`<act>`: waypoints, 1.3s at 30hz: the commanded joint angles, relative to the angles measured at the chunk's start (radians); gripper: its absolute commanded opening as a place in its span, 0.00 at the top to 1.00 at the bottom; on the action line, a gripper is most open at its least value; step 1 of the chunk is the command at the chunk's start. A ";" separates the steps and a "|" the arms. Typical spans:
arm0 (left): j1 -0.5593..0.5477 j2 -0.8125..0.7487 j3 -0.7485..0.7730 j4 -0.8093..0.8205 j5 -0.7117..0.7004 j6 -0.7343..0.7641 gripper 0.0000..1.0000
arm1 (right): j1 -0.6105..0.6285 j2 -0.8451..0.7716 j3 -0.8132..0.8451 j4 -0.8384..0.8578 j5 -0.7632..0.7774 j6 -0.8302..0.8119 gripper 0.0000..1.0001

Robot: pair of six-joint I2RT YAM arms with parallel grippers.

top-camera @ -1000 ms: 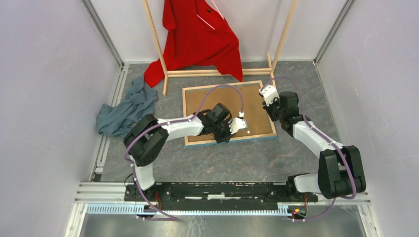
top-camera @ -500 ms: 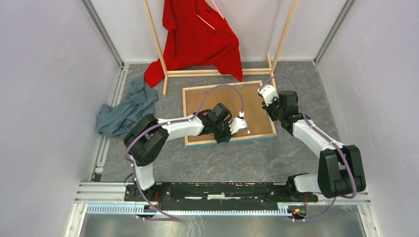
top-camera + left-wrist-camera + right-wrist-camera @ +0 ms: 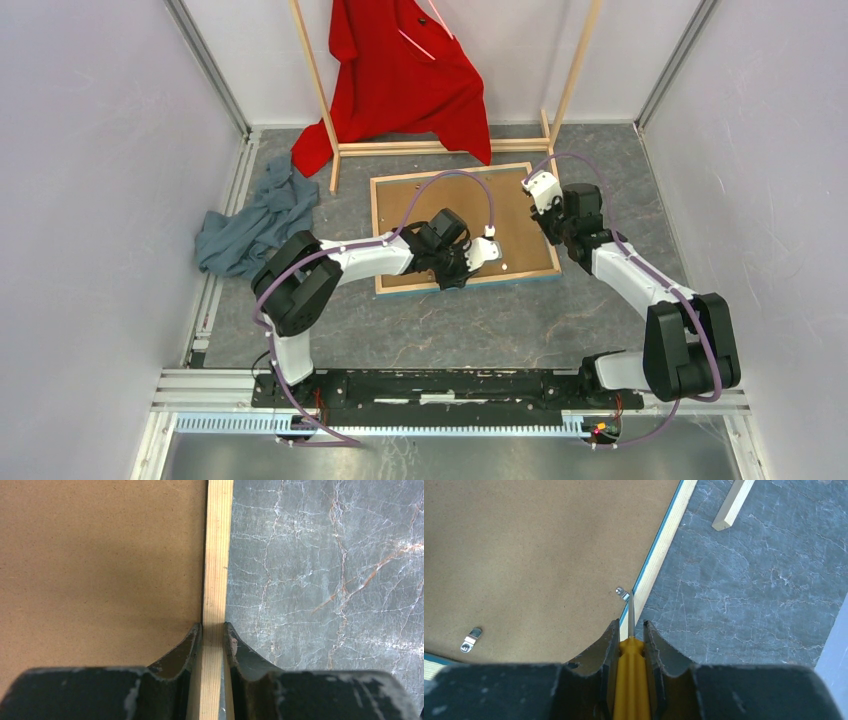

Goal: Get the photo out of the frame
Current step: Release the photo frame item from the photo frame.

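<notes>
The left claw is clenched on the near wooden edge of the frame, pinning it face down on the worktop. The photo is hidden under the brown backing board. Further right, the right claw grips a yellow screwdriver, its tip at a metal clip on the frame's right edge. The clip is best swivelled gently off the board, without gouging it.

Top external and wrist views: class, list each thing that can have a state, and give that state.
Light-blue wooden picture frame: lying face down.
Brown backing board: seated in frame.
Left gripper: shut on frame's edge.
Right gripper: shut on yellow-handled screwdriver, tip at metal clip.
Red garment: hanging on wooden rack.
Grey-blue cloth: crumpled.
</notes>
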 commanded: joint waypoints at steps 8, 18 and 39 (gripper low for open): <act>-0.001 0.081 -0.024 -0.024 -0.028 -0.050 0.84 | -0.002 -0.001 -0.012 0.030 0.053 0.010 1.00; -0.001 0.080 -0.025 -0.024 -0.029 -0.050 0.84 | -0.002 0.012 0.016 -0.032 0.003 0.000 1.00; -0.001 0.080 -0.025 -0.022 -0.031 -0.050 0.84 | -0.001 -0.001 0.024 -0.051 -0.006 -0.004 1.00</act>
